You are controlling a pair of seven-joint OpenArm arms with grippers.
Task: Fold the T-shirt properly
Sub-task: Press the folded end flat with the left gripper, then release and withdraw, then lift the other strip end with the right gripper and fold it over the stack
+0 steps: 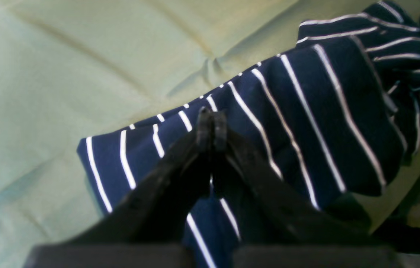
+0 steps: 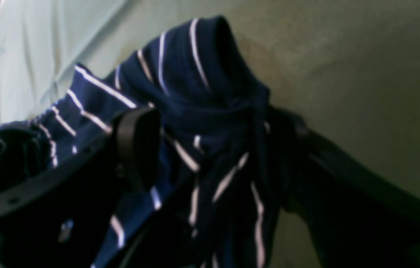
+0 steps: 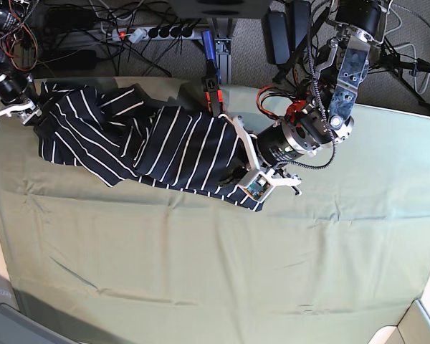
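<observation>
1. Left wrist view: the left gripper (image 1: 211, 126) has its black fingers pressed together at the tips, pinching the near edge of the T-shirt (image 1: 306, 123). The navy fabric with thin white stripes stretches from the frame's centre toward 2 o'clock, bunching there. The olive-green table cloth (image 1: 83, 74) fills the side from 9 to 12 o'clock.

2. Right wrist view: the right gripper (image 2: 213, 149) has its fingers spread wide, with a gathered bundle of the T-shirt (image 2: 195, 93) lying between them; the picture is dark and blurred, so whether they press the fabric cannot be told. Table cloth (image 2: 362, 74) lies toward 2 o'clock.

3. Base view: the T-shirt (image 3: 150, 147) lies crumpled in a long band at about 10 o'clock on the table cloth (image 3: 215, 272), stretched between the right gripper (image 3: 30, 113) at its far-left end and the left gripper (image 3: 245, 188) at its end near the centre.
</observation>
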